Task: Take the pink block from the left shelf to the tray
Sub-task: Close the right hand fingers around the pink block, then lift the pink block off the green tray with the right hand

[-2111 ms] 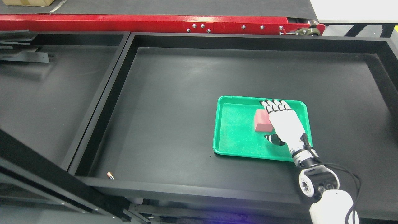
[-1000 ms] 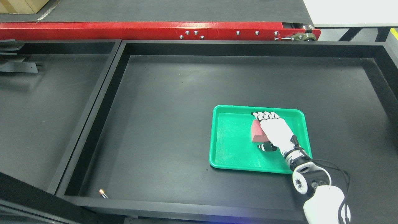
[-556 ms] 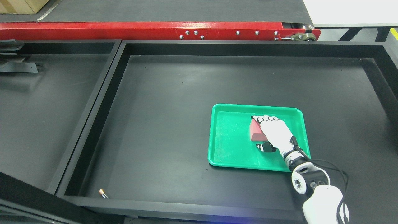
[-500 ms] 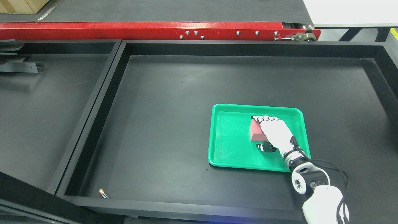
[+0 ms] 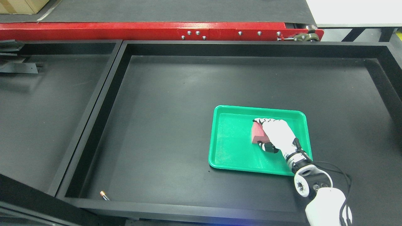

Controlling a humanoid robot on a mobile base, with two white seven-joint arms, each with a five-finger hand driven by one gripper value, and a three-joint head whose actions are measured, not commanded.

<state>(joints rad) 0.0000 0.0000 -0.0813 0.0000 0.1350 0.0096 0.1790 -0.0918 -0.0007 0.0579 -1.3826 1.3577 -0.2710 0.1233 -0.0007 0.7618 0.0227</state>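
A pink block (image 5: 256, 134) lies in the green tray (image 5: 232, 147), right of the tray's middle. My right hand (image 5: 262, 133) covers the block from the right. Its fingers (image 5: 259, 120) curl over the block's far edge and the thumb (image 5: 266, 147) presses against the near side, so the hand is shut on the block. Much of the block shows left of the white palm. The block still touches the tray floor as far as I can see. The left arm does not show.
The tray sits on the large black shelf bin (image 5: 176, 94). A second black bin (image 5: 47, 110) lies to the left, with black metal strips (image 5: 15, 64) at its far end. A small battery-like object (image 5: 104, 195) rests near the front left corner. A red beam (image 5: 141, 29) runs along the back.
The right hand's fingers have curled tighter over the pink block and the thumb has come up to its near side. The tray has slid slightly to the left.
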